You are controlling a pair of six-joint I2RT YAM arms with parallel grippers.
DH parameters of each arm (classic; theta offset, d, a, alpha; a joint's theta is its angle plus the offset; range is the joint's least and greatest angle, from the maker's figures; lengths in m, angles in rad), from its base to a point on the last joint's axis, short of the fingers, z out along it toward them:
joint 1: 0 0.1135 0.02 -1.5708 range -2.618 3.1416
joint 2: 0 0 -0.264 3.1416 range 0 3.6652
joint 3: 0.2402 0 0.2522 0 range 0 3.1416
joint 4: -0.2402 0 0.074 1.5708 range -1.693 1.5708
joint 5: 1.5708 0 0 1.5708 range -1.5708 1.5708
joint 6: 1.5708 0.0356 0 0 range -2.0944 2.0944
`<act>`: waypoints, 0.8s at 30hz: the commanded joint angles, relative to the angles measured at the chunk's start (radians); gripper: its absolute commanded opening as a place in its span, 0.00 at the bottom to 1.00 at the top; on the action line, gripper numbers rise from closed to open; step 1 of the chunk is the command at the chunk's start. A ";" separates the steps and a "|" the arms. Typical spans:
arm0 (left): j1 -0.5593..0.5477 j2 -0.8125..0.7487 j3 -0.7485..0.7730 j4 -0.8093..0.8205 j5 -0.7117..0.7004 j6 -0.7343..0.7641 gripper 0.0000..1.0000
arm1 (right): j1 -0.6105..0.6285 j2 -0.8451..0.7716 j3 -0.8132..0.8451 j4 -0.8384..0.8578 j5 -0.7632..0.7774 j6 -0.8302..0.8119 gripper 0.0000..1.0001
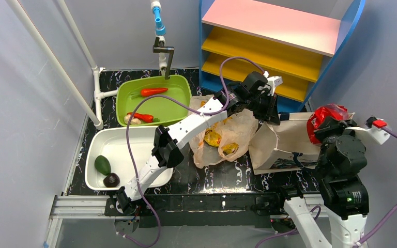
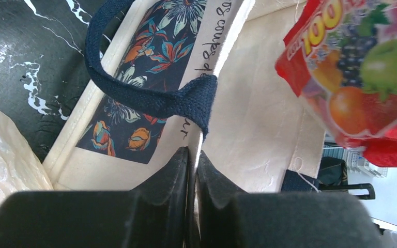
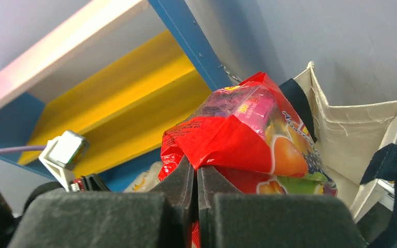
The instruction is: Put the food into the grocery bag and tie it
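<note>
Over on the right side of the table, the right gripper point(image 3: 196, 178) has its fingers pressed together on the lower edge of a red snack packet point(image 3: 227, 134) and holds it up in the air above the open mouth of the cloth tote point(image 1: 289, 137). It is not above the plastic grocery bag point(image 1: 222, 135). That bag lies crumpled near the middle of the table, just left of the tote, with its handles loose. The left gripper point(image 2: 193, 170) reaches across past the plastic bag. Its fingers are closed together and seem to pinch the cream rim of the tote beside the navy handle point(image 2: 150, 93). A yellow packet point(image 1: 213, 138) shows through the thin plastic, so at least that much looks packed. Most of the job still looks undone. A long orange-red vegetable point(image 1: 154, 91) and a shorter red piece point(image 1: 143, 117) lie in the green basin point(image 1: 129, 88) at the back left. A dark green fruit point(image 1: 102, 165) and a dark brown ball point(image 1: 111, 180) sit touching in the near corner of the white basin point(image 1: 129, 137). All four are well apart from the bag. The red packet is not in the plastic bag either, and as it hangs it looks headed for the cloth tote. The bag has not yet been tied.
</note>
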 commanded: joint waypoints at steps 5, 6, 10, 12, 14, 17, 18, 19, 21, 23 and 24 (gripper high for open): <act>0.005 -0.146 -0.041 0.021 0.041 -0.010 0.51 | 0.002 -0.053 0.001 0.171 0.023 -0.091 0.59; 0.006 -0.154 -0.043 0.016 0.038 -0.006 0.58 | 0.002 -0.058 0.003 0.163 0.018 -0.093 0.64; 0.009 -0.189 -0.054 -0.003 0.022 0.007 0.81 | 0.002 -0.064 0.019 0.144 -0.036 -0.093 0.68; 0.019 -0.212 -0.062 -0.016 0.010 0.018 0.85 | 0.002 -0.053 0.032 0.148 -0.102 -0.097 0.67; 0.029 -0.244 -0.077 -0.032 -0.001 0.033 0.86 | 0.002 -0.028 0.054 0.155 -0.222 -0.110 0.67; 0.045 -0.302 -0.104 -0.070 -0.028 0.067 0.85 | 0.002 0.032 0.101 0.148 -0.390 -0.143 0.66; 0.052 -0.323 -0.116 -0.087 -0.040 0.081 0.85 | 0.002 0.053 0.120 0.141 -0.451 -0.149 0.66; 0.059 -0.347 -0.138 -0.106 -0.051 0.096 0.85 | 0.002 0.078 0.139 0.132 -0.505 -0.154 0.66; 0.073 -0.403 -0.191 -0.146 -0.087 0.127 0.84 | 0.002 0.119 0.169 0.120 -0.605 -0.163 0.66; 0.084 -0.463 -0.253 -0.186 -0.133 0.160 0.83 | 0.002 0.151 0.180 0.127 -0.684 -0.166 0.66; 0.088 -0.497 -0.287 -0.205 -0.156 0.178 0.82 | 0.003 0.168 0.182 0.133 -0.734 -0.168 0.66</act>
